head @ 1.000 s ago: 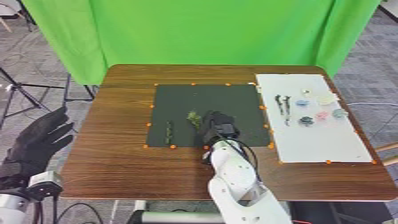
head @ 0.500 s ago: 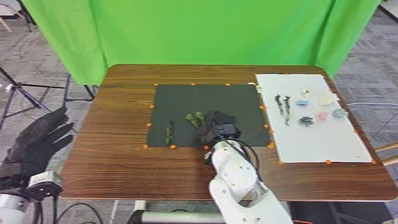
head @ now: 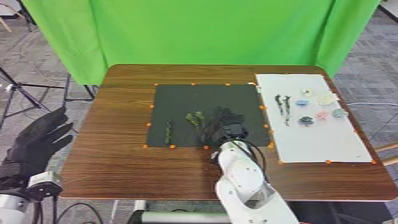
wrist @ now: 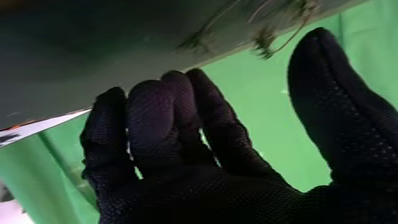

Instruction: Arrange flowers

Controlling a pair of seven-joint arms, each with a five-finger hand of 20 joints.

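Work surface: we see a black mat (head: pixel 182 95) on a brown table (head: pixel 93 160), with a white sheet (head: pixel 320 145) beside the mat's right edge. Orange markers (head: pixel 151 106) sit along the edges, probably to keep both flat.
Placing: we take the mat as the place for the arrangement and the sheet as the supply. The parts on the sheet lie spaced out, likely so each can be picked up singly.
Greenery: a leafy sprig (head: pixel 196 119) lies near the mat's middle, its stem towards the near edge; a slim green stem (head: pixel 169 134) lies by the left edge, close to the near left corner. Their lengthwise lie suggests a base for blooms.
Right hand: our right hand (head: pixel 231 121) is over the right part of the mat, just beside the sprig. In the wrist view its fingers are extended and the thumb stands well apart, with nothing gripped; we judge it has set down greenery or is adjusting it.
Left hand: our left hand (head: pixel 37 137), fingers spread, is off the table's left edge, presumably out of the way.
Looks: the sprig is feathery and yellow-green at the top; the slim stem is darker. Towards the sheet's far end are two dark twigs (head: pixel 286 110), a blue flower head (head: pixel 302 103), a pink flower head (head: pixel 321 115) and a cream flower head (head: pixel 327 99).
Progress: early, we judge, with blooms to add.
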